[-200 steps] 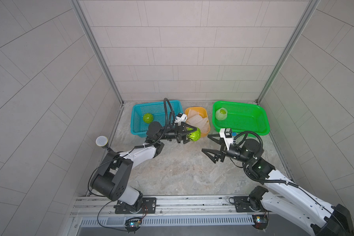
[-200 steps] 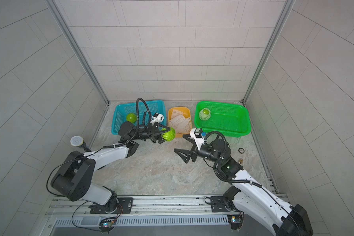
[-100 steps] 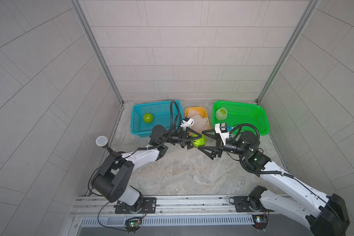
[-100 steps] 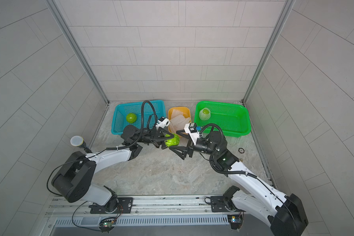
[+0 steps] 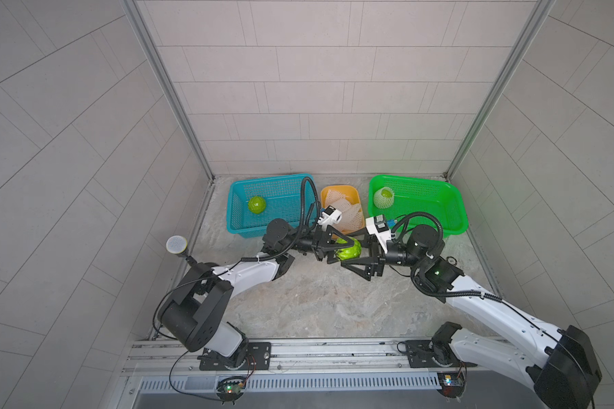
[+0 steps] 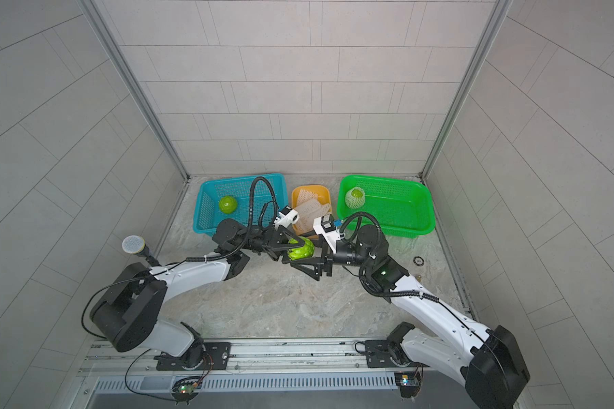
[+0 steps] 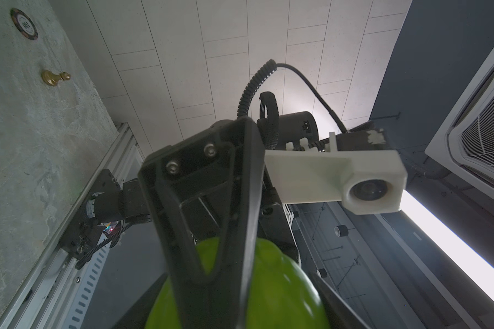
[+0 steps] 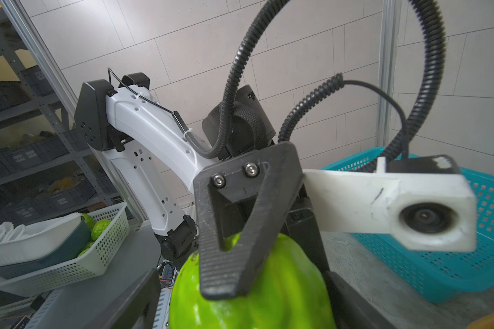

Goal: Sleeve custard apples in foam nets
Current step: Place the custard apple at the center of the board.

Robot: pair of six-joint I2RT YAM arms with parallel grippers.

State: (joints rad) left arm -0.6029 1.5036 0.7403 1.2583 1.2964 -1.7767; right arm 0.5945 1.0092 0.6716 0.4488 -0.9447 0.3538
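Stone counter point(image 5: 316, 304): mottled slab with three containers along its back edge; both arms meet above its middle
Green basket point(image 5: 440, 212): rigid perforated plastic; a sleeved custard apple point(image 5: 383, 197) lies in the corner nearest the orange tub, so one fruit looks done
Blue basket point(image 5: 284, 198): same rigid mesh; a bare custard apple point(image 5: 256, 204) waits inside, clear of the walls
Orange tub point(image 5: 352, 192): between the two baskets, holding the foam nets point(image 5: 344, 210)
Left gripper point(image 5: 338, 248): pinching the held custard apple point(image 5: 350, 250), lifted off the counter just in front of the tub; the right wrist view shows one ribbed finger point(image 8: 226, 270) lying flat on the fruit
Right gripper point(image 5: 354, 253): jaws spread wide, one on each side of that same fruit; a gap shows beside one of them in the right wrist view, so I judge it not clamped yet
Held custard apple, handling: glossy, lumpy and hard-looking, probably light; smooth bumps may slip under a flat pad, so grip across the widest middle and leave one end free for the net
Foam nets, handling: soft, springy, very light, easily crushed flat; take one by the rim of its mouth so it stretches open over the fruit
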